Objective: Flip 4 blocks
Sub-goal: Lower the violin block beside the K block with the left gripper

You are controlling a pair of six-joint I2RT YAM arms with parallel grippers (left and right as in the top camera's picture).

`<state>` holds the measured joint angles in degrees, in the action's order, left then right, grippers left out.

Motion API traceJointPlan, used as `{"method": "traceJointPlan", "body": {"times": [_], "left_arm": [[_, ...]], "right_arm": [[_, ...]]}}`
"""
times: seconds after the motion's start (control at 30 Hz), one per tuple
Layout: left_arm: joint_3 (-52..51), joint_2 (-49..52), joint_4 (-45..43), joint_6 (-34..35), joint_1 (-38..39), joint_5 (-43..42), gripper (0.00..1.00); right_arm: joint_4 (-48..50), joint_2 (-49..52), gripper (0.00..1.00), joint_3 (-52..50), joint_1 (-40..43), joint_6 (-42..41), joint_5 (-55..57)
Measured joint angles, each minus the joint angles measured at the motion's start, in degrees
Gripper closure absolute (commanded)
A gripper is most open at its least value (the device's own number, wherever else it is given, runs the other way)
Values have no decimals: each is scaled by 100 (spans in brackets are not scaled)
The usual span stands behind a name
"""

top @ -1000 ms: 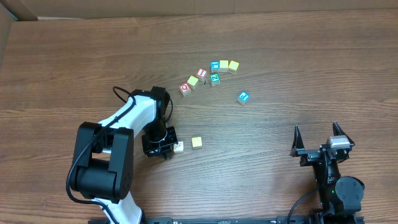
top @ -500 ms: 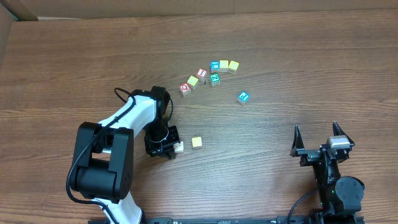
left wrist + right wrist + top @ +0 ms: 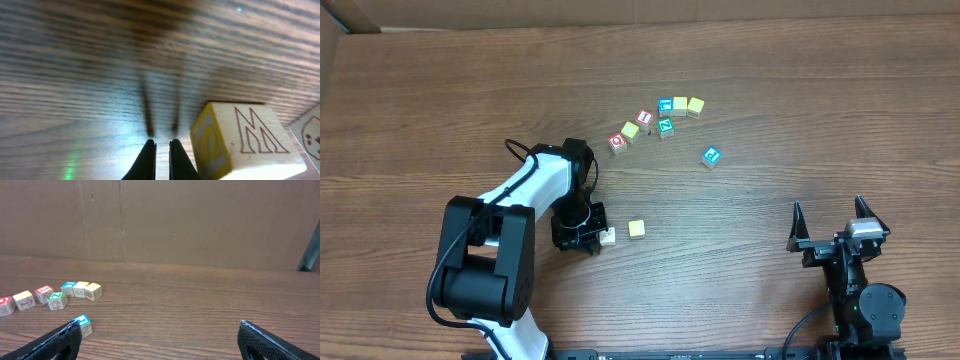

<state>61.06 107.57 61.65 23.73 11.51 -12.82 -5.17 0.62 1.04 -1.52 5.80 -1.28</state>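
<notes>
My left gripper (image 3: pixel 593 243) is shut with nothing between its fingers, its tips (image 3: pixel 161 149) low over the wood. Just to its right, touching or nearly so, lies the whitish-cream block (image 3: pixel 607 237), which in the left wrist view shows an outlined M on top and a yellow side (image 3: pixel 245 140). The yellow block (image 3: pixel 636 229) lies a little farther right. The blue-faced block (image 3: pixel 711 156) (image 3: pixel 82 325) sits alone mid-table. The teal-green block (image 3: pixel 665 127) (image 3: pixel 56 300) is in the far cluster. My right gripper (image 3: pixel 828 206) (image 3: pixel 159 327) stands wide open at the near right.
A cluster of several letter cubes (image 3: pixel 655 120) lies at the far middle, among them red-faced ones (image 3: pixel 617 142) (image 3: pixel 44 291). A cardboard wall (image 3: pixel 160 220) rises behind the table. A corner of another cube (image 3: pixel 309 132) shows at the left wrist view's right edge.
The left gripper has edged slightly to the right, closer to the whitish-cream block. The right arm and the other blocks have not moved.
</notes>
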Motion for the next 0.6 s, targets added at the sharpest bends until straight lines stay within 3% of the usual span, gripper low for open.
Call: {"method": "traceJointPlan", "body": {"times": [0.6], "left_arm": [[0,-22,-238,136,2,138,96]], "right_arm": [[0,2,0,0,0,0,2]]}}
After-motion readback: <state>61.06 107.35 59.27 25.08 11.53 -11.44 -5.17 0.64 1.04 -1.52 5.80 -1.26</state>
